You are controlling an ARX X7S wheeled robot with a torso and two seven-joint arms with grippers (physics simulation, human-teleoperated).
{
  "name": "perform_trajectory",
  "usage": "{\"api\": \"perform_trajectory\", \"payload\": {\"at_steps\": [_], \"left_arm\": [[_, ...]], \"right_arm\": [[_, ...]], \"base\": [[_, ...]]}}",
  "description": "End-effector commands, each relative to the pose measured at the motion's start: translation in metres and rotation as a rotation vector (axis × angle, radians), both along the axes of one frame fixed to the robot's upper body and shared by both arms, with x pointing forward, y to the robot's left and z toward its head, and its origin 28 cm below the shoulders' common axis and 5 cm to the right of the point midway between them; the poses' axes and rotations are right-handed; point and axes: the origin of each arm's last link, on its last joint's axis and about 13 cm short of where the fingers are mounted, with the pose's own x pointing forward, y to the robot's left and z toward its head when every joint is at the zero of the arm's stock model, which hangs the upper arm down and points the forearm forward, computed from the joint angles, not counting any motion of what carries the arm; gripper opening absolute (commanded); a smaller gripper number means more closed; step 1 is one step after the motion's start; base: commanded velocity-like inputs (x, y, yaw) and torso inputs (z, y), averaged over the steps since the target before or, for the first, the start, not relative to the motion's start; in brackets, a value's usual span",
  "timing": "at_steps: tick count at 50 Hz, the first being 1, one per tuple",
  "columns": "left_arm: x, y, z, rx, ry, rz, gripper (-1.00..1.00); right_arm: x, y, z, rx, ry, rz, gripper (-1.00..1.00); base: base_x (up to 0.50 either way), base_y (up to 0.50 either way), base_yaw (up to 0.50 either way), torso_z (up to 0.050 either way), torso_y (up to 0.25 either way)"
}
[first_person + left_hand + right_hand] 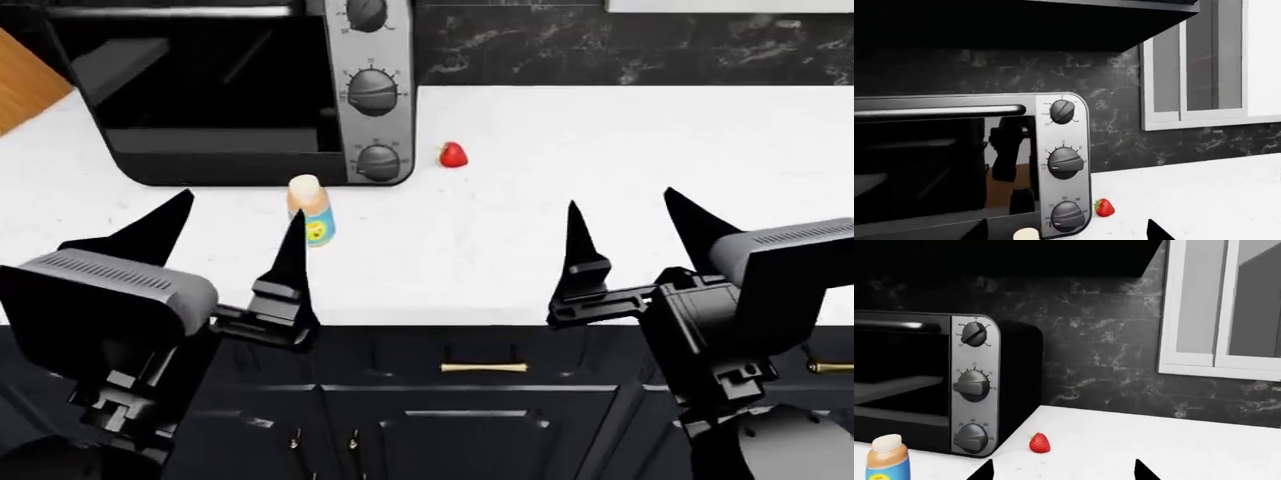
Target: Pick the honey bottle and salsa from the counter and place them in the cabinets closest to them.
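The honey bottle (pixel 311 212) stands upright on the white counter (pixel 601 150), just in front of the toaster oven's knob panel. Its blue label and cream cap show in the right wrist view (pixel 889 457); only the cap (pixel 1027 234) shows in the left wrist view. My left gripper (pixel 242 207) hangs open over the counter's front edge, its inner fingertip just in front of the bottle, with nothing between the fingers. My right gripper (pixel 622 200) is open and empty, further right. Its dark fingertips (pixel 984 472) frame bare counter. The salsa is out of view.
A black and silver toaster oven (pixel 227 90) fills the back left of the counter. A red strawberry (pixel 454 155) lies to its right. Dark lower cabinets with a gold handle (pixel 483 368) run under the counter. A white-framed window (pixel 1227 310) and a dark stone backsplash stand behind.
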Motion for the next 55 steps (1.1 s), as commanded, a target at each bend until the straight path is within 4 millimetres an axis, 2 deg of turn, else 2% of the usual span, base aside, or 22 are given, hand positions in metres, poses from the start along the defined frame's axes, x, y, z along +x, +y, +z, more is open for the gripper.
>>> {"api": "perform_trajectory", "payload": {"at_steps": [1, 10, 18, 34, 55], "left_arm": [[-0.006, 0.002, 0.005, 0.020, -0.014, -0.031, 1.00], [-0.005, 0.000, 0.007, 0.031, -0.021, -0.048, 1.00], [-0.008, 0.001, 0.017, 0.037, -0.043, -0.056, 1.00], [-0.033, 0.016, 0.010, 0.047, -0.049, -0.055, 1.00], [-0.042, 0.022, 0.008, 0.069, -0.054, -0.053, 1.00]], "right_arm": [[-0.004, -0.006, 0.015, -0.016, -0.023, 0.046, 1.00], [-0.003, -0.013, 0.020, -0.025, -0.020, 0.020, 1.00], [-0.008, -0.017, 0.027, -0.040, -0.030, 0.008, 1.00], [-0.010, -0.017, 0.047, -0.066, -0.053, 0.023, 1.00], [-0.007, -0.016, 0.051, -0.069, -0.066, 0.041, 1.00]], "base": [[0.27, 0.00, 0.50, 0.050, 0.000], [0.23, 0.01, 0.49, 0.050, 0.000], [0.42, 0.10, 0.00, 0.050, 0.000], [0.10, -0.01, 0.00, 0.050, 0.000], [0.36, -0.14, 0.00, 0.050, 0.000]]}}
